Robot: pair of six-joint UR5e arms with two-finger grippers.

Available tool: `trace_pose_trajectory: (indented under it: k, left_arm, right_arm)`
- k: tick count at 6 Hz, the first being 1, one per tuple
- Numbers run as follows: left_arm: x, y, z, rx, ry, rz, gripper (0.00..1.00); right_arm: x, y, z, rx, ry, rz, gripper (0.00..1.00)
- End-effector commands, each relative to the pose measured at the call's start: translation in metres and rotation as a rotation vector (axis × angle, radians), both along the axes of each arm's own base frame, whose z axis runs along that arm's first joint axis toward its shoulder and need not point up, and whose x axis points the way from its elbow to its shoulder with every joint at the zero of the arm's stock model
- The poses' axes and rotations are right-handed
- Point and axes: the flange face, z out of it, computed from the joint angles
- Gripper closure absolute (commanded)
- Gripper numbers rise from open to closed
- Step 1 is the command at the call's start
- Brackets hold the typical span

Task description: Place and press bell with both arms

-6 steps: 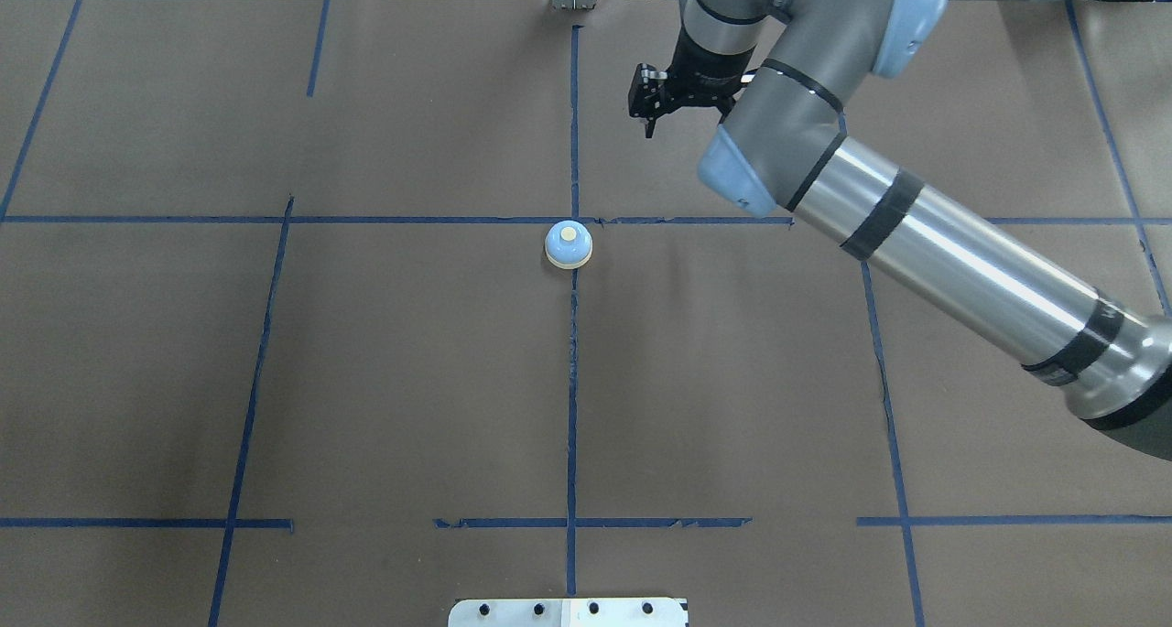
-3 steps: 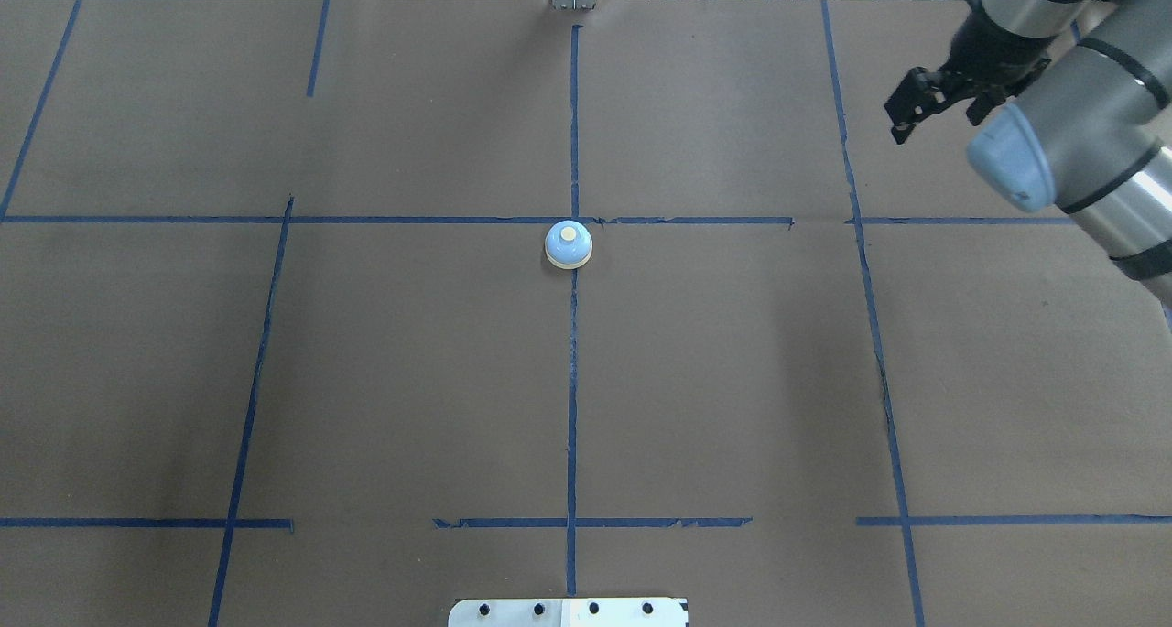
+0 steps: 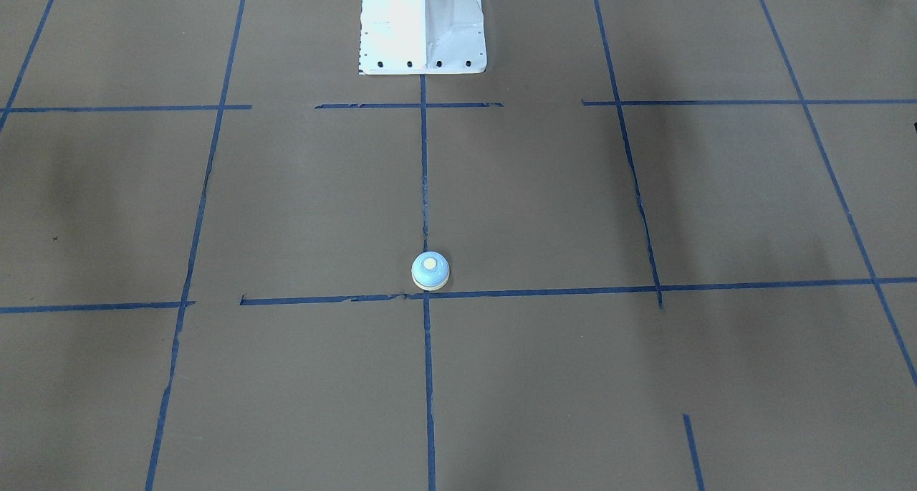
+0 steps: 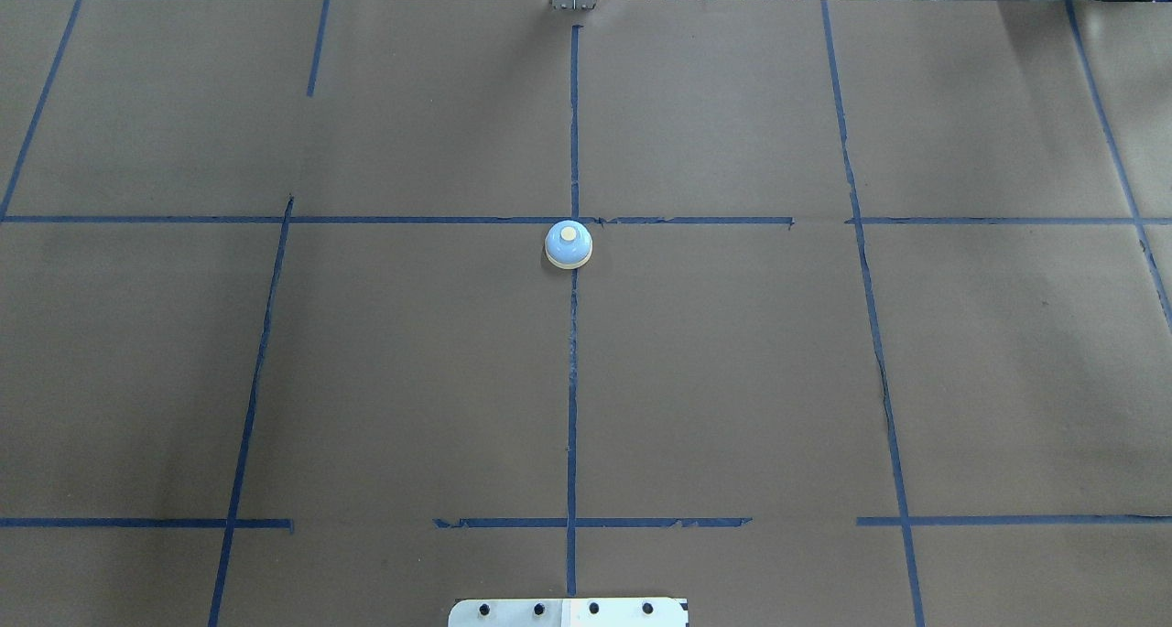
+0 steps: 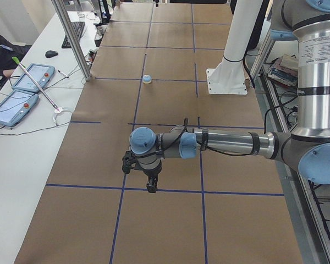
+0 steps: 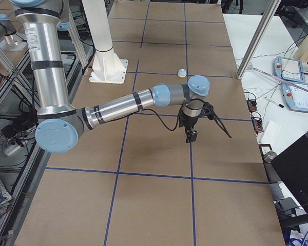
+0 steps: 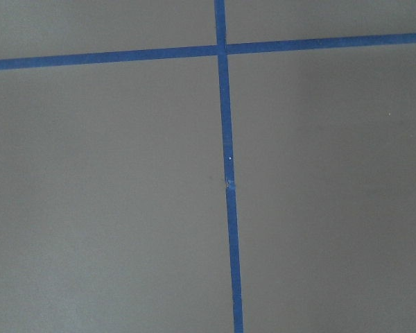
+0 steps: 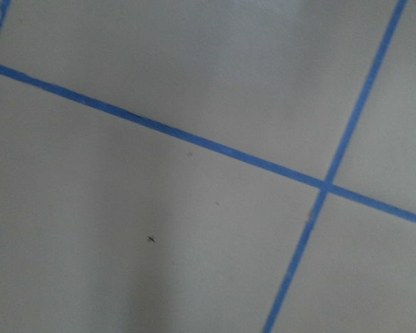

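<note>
The bell (image 4: 569, 243) stands upright by the crossing of blue tape lines at the middle of the table, with no gripper near it. It also shows in the front view (image 3: 430, 270), the left side view (image 5: 147, 79) and the right side view (image 6: 182, 73). My left gripper (image 5: 150, 184) hangs low over the paper far from the bell, seen only in the left side view; I cannot tell if it is open. My right gripper (image 6: 191, 136) hangs likewise, seen only in the right side view; I cannot tell its state. Both wrist views show only paper and tape.
The white pedestal (image 3: 423, 25) stands bolted at the robot's side of the table. Blue tape lines (image 4: 572, 380) grid the brown paper. Tablets (image 5: 22, 82) and a metal post (image 5: 71, 38) stand on the white bench along the far edge.
My right arm has swung away to the right and left the overhead view. The bell has not moved.
</note>
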Motion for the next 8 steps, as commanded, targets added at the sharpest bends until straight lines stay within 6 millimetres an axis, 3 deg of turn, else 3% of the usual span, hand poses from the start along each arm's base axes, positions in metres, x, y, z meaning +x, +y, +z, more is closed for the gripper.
trace_pose_trajectory:
  k: [1, 8]
  left_arm:
    - [-0.0012, 0.0017, 0.0012, -0.002, -0.016, 0.001, 0.0]
    - [-0.0021, 0.0089, 0.0069, -0.014, -0.015, -0.001, 0.0]
  right_arm:
    - [0.0497, 0.0576, 0.0579, -0.083, -0.024, 0.053, 0.0]
    - [0.0473, 0.0599, 0.0615, -0.096, -0.049, 0.052, 0.0]
